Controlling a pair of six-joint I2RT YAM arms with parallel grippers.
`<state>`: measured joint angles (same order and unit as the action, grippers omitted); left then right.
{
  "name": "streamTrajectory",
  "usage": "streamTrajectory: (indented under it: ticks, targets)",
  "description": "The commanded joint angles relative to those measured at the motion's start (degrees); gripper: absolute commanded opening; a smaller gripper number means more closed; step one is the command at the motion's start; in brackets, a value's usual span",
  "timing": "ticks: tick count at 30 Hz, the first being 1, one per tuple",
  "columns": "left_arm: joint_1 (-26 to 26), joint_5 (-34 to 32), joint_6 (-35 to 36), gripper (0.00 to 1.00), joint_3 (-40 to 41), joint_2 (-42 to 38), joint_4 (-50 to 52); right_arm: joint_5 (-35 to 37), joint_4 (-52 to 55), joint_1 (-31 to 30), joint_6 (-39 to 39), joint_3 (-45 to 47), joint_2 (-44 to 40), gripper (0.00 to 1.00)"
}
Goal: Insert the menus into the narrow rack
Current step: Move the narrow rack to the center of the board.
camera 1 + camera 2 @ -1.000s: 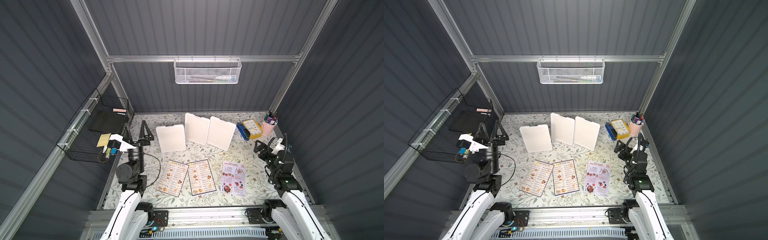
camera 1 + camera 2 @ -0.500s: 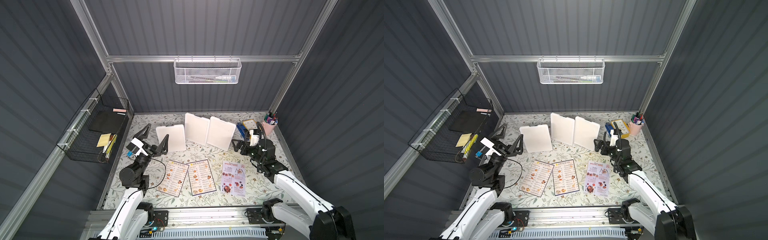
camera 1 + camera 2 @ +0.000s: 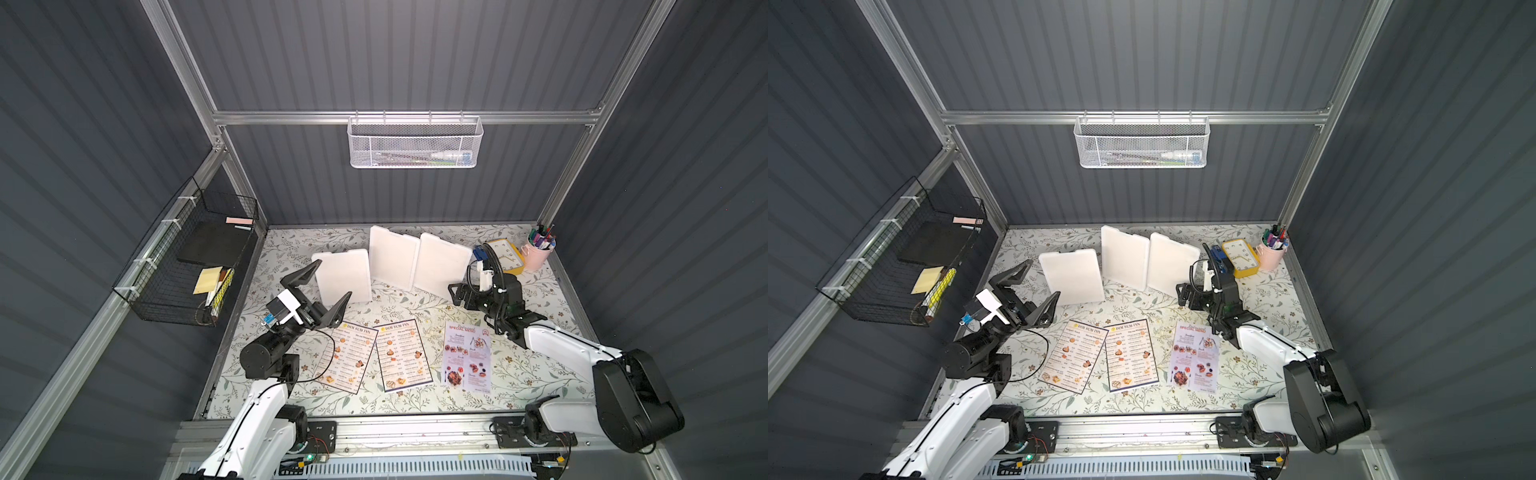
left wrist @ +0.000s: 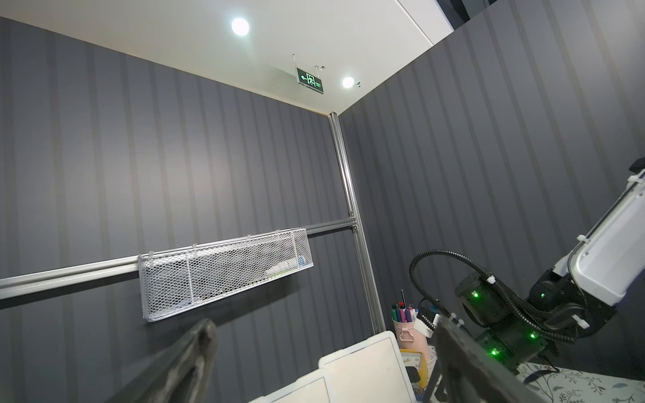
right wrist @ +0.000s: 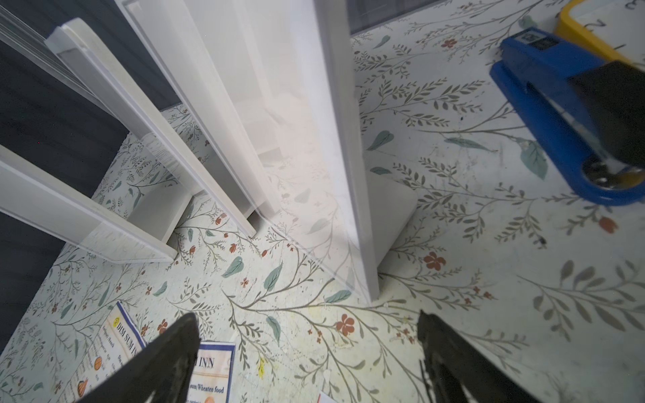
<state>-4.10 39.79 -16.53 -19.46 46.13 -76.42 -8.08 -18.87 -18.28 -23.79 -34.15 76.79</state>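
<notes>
- Both arms have swung inward over the desk; the three menus have not shifted.
- The left gripper hangs left of centre, beside the leftmost of three white holders. It is spread wide and empty, and its wrist view shows it tipped up toward the back wall.
- The right gripper sits right of centre, low by the foot of the rightmost holder, also spread wide with nothing between its fingers.
- All the menus lie flat on the desk in a row at lower centre, below both grippers in the frame. Their long axes run roughly up and down the frame, and the leftmost menu is skewed.
- As I judge it, the left gripper is nearer that sheet and the right gripper is nearer the lavender menu.
- I take the rack to be the row of white holders standing on the desk. It stands behind the menus, with its long axis across the frame.
- The menus look like thin printed paper lying flush on the flowered desk cover, so there is little edge to pinch and they will likely bend when lifted.
- The holders are stiff, smooth white panels leaning on small feet.
</notes>
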Motion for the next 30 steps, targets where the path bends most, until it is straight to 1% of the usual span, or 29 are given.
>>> streamTrajectory:
  ticks: [1,4,9,16,19,20,21,23,27,30]
  targets:
    - [-0.7,1.6,-1.0,0.99,0.6,1.4,-3.3,3.1,-6.6,-0.2,2.6,-1.2,2.3,0.99]
    - [-1.4,1.3,-0.6,0.99,0.3,3.4,-4.0,3.3,-13.2,0.0,3.8,-1.6,6.5,0.98]
    - [-2.6,0.1,0.8,0.96,-0.7,7.1,-2.8,0.3,-20.3,0.3,4.3,-3.7,12.5,0.9]
    - [-5.5,-2.7,3.6,0.92,-3.3,13.4,-0.3,-6.8,-27.3,0.4,4.8,-4.7,17.4,0.69]
    - [-6.7,-4.2,4.5,0.9,-4.7,15.7,1.2,-9.4,-29.1,0.3,5.4,-3.9,17.8,0.58]
    - [-7.2,-5.0,4.8,0.89,-5.2,16.5,2.4,-9.4,-29.4,0.3,5.6,-3.4,17.5,0.55]
    - [-7.7,-5.8,5.0,0.88,-5.7,17.1,4.1,-11.4,-29.5,0.3,5.8,-3.1,17.3,0.52]
    - [-8.8,-8.1,5.3,0.86,-7.0,18.5,6.3,-12.6,-29.3,0.3,6.1,-2.2,16.4,0.45]
    - [-11.1,-14.0,5.8,0.84,-8.6,19.7,10.0,-13.9,-27.4,0.2,6.6,-0.3,13.7,0.36]
    - [-12.4,-18.4,5.4,0.82,-8.7,19.3,11.8,-15.1,-25.1,0.1,7.1,1.5,10.7,0.32]
